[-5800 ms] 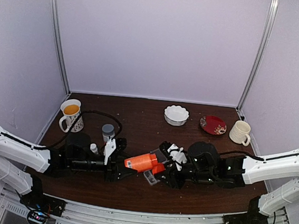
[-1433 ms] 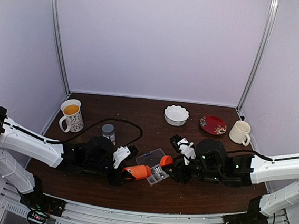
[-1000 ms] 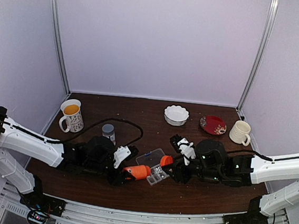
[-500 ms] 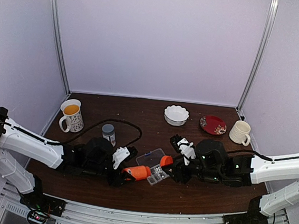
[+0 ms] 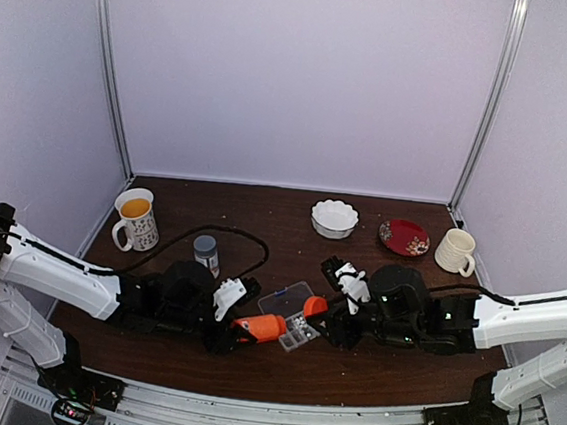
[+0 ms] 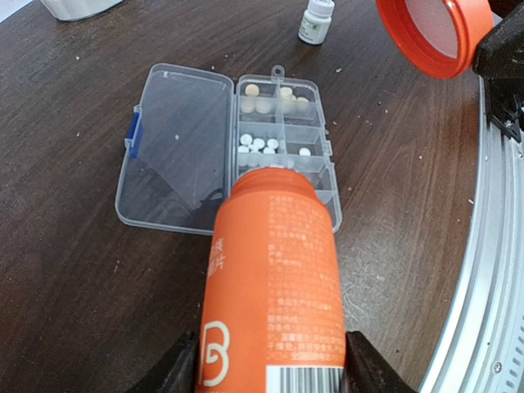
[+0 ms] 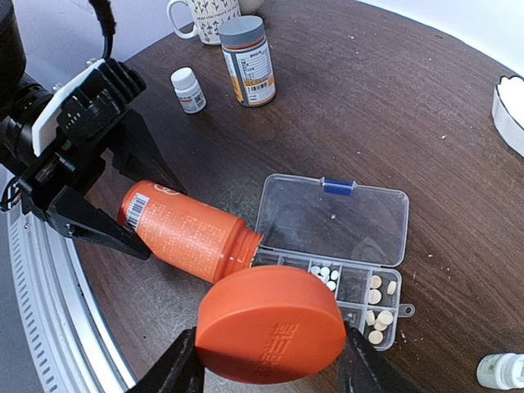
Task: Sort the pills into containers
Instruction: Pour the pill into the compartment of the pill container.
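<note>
The clear organizer box [image 6: 282, 139] lies open on the table, lid [image 6: 176, 160] flat to the left; it also shows in the right wrist view [image 7: 344, 246] and top view [image 5: 293, 319]. Whitish pills [image 6: 258, 146] and pale tan pills [image 6: 270, 100] lie in its compartments, also in the right wrist view [image 7: 378, 315]. My left gripper [image 6: 274, 372] is shut on the orange bottle [image 6: 274, 286], tilted with its open mouth over the box's near compartments. My right gripper [image 7: 266, 360] is shut on the orange cap [image 7: 270, 323], held above the table beside the box.
A grey-capped bottle [image 7: 246, 59] and a small white bottle [image 7: 188, 88] stand at the left; another small white bottle [image 6: 316, 18] stands beyond the box. A mug with orange liquid [image 5: 134, 216], a white scalloped bowl [image 5: 334, 217], a red saucer [image 5: 403, 236] and a cream mug [image 5: 455, 251] stand farther back.
Since 5.8 s ago the arms have drawn apart and the cap is off the orange bottle. In the last second nothing has visibly moved.
</note>
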